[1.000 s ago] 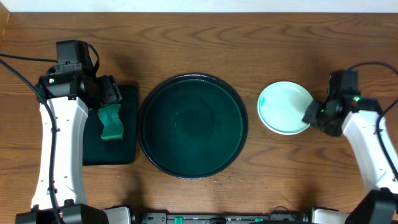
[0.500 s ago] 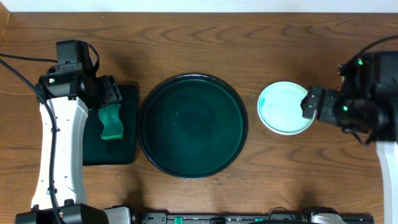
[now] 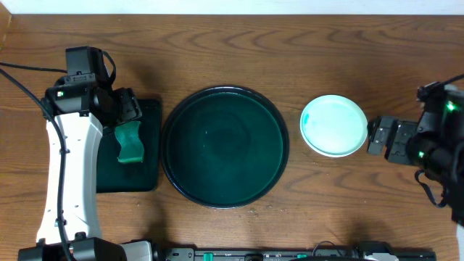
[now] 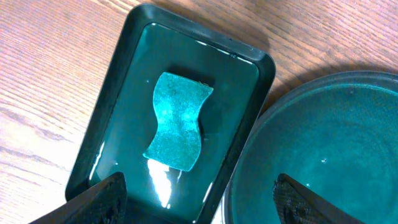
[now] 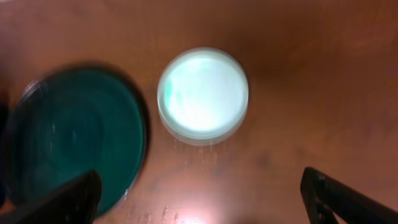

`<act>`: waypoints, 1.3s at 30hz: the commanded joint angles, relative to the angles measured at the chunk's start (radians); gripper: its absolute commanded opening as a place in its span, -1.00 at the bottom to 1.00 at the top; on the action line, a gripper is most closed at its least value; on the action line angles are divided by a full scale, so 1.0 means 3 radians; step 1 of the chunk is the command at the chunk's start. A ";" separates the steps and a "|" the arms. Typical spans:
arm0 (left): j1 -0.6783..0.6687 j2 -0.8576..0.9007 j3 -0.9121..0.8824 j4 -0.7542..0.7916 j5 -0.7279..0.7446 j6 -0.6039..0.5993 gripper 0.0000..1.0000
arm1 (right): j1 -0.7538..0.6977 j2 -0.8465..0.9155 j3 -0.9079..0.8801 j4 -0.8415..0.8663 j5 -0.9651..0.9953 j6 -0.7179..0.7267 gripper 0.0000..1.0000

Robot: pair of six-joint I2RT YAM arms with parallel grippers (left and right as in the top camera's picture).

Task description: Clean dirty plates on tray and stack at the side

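Right gripper (image 3: pixel 383 138) gapes wide, holding nothing, well above the plates (image 3: pixel 333 125), a pale mint pile on the wooden table (image 3: pixel 290 43), apart from the tray (image 3: pixel 225 147). Left gripper (image 3: pixel 127 110), also wide, hangs over a teal sponge (image 3: pixel 130 143) in a small black tray (image 3: pixel 150 156).

Our left arm (image 3: pixel 69 174) runs up the left side of the overhead view, white forearm extended and wrist bent inward to the right. Its jaws stand wide apart, the dark fingertips (image 4: pixel 102 199) showing at the lower corners of the wrist view. Our right arm (image 3: pixel 438 145) sits at the right edge with its wrist turned leftward. Its jaws are likewise spread wide, gripping nothing.
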 commanded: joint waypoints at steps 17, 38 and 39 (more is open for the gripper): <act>0.0008 0.0000 0.0036 -0.0010 -0.0005 -0.0017 0.53 | -0.0098 -0.2544 -0.3788 0.3419 -0.0312 -0.0491 0.99; 0.0008 0.0000 0.0036 -0.0010 -0.0005 -0.0017 0.52 | -0.0094 -0.3507 -0.5170 0.4270 -0.0303 -0.0493 0.98; 0.0008 0.0000 0.0036 -0.0010 -0.0005 -0.0017 0.52 | -0.0094 -0.3507 -0.5170 0.4269 -0.0303 -0.0493 0.99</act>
